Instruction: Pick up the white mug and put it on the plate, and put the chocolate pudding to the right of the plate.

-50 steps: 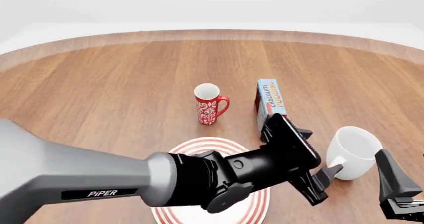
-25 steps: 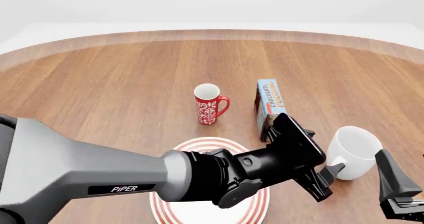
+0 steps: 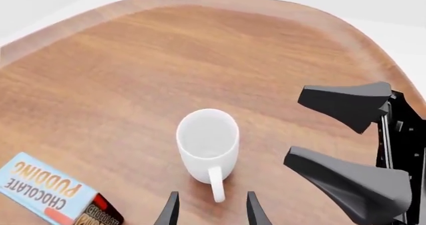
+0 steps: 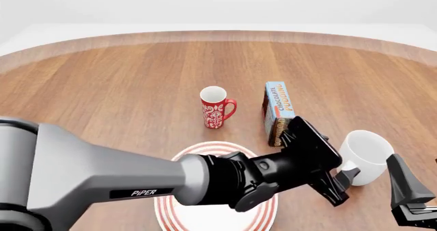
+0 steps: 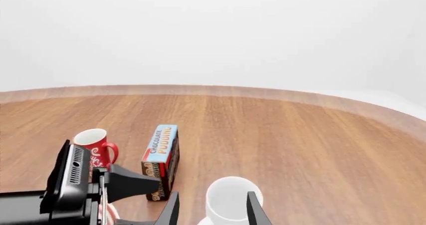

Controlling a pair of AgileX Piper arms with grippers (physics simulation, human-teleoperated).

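Approach to the white mug [image 3: 207, 145] is the step in hand. Left wrist view: left claw [image 3: 211, 211] released, fingers flanking the handle, not clenched; I must advance, then close. Front view: mug stands upright near the bench's right edge, chocolate pudding [image 4: 277, 110] behind it, plate [image 4: 216, 213] near the front edge under my left arm. Right wrist view: right claw [image 5: 211, 210] released, idle above the mug; no view shows the plate whole.
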